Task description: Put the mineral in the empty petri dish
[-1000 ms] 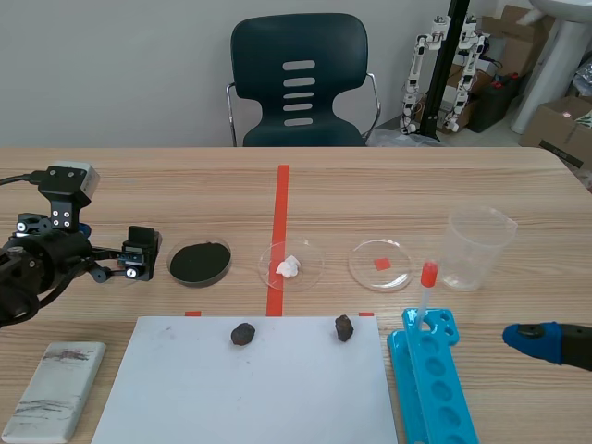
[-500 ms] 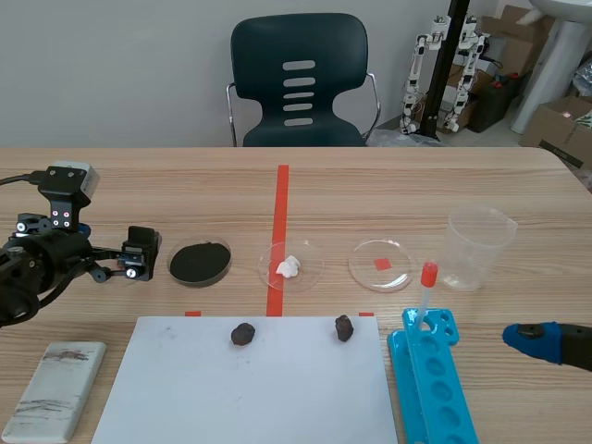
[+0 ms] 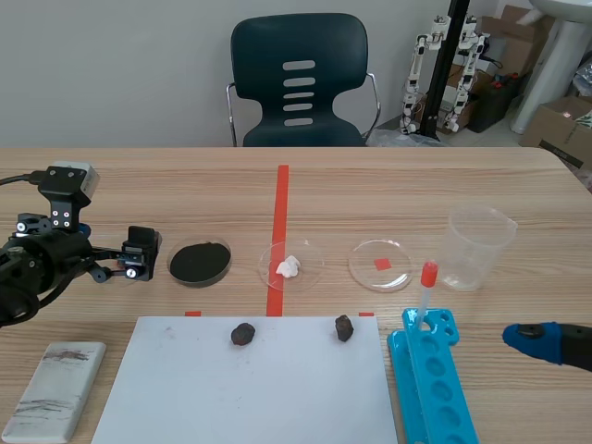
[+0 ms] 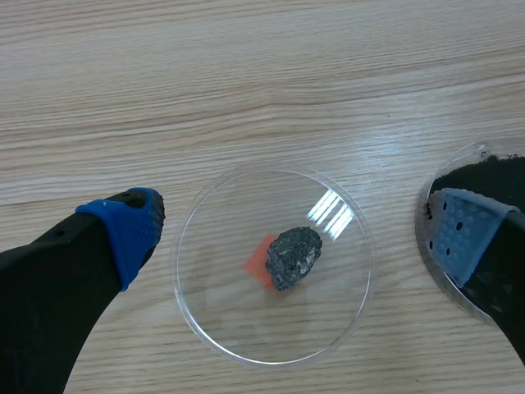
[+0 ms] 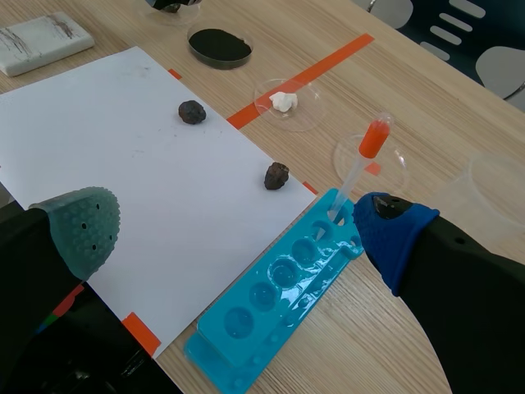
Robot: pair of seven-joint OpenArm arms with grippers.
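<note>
In the left wrist view a dark mineral (image 4: 294,256) lies in a clear petri dish (image 4: 209,271) over an orange square. My left gripper (image 4: 293,220) hangs open above that dish, one finger on either side. Two more dark minerals (image 3: 243,334) (image 3: 344,327) rest on the white paper (image 3: 240,388). An empty petri dish (image 3: 380,264) sits right of the red line. My left gripper (image 3: 139,254) is at the table's left. My right gripper (image 3: 535,339) stands open at the right, near the blue rack (image 5: 279,287), holding nothing.
A dish of black powder (image 3: 200,262) and a dish with a white lump (image 3: 290,265) sit between the left gripper and the empty dish. A clear beaker (image 3: 478,246), a red-capped pipette (image 3: 425,289) in the blue rack (image 3: 430,384), and a grey block (image 3: 55,388) are also on the table.
</note>
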